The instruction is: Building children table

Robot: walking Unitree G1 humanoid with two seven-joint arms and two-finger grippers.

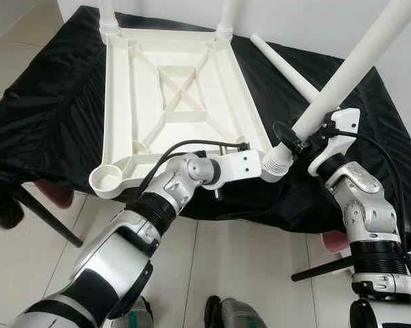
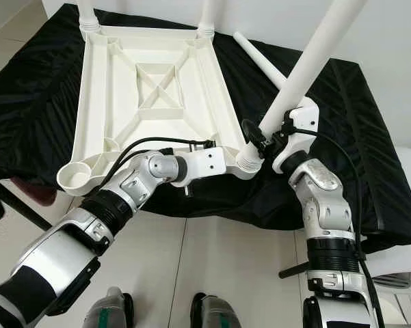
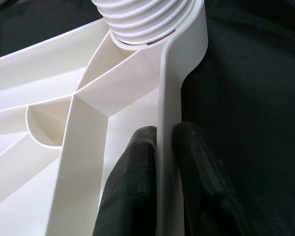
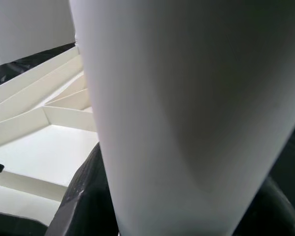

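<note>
— Covering most of the head views is a black cloth [image 1: 48, 116] spread over a low stand, upper left to right edge. What lies on it?

— A white tabletop [image 1: 171, 96], upside down, ribs showing, filling the upper centre. Two legs already stand in its far corners at the top of the frame, and a loose leg [image 1: 284, 65] lies on the cloth at upper right.

— And the long tube slanting in from the top right?

— A third leg [image 1: 355, 65], tilted, its ribbed end set at the tabletop's near right corner socket [image 1: 277, 162].

— Who holds it?

— The right gripper [image 1: 302, 140], its fingers closed around the leg just above the socket. In the right wrist view the leg fills the frame between the dark fingers [image 4: 83, 196].

— The other arm?

— The left gripper [image 3: 159, 182] pinches the tabletop's near rim, one finger on each side of the wall, just beside that same corner.
</note>
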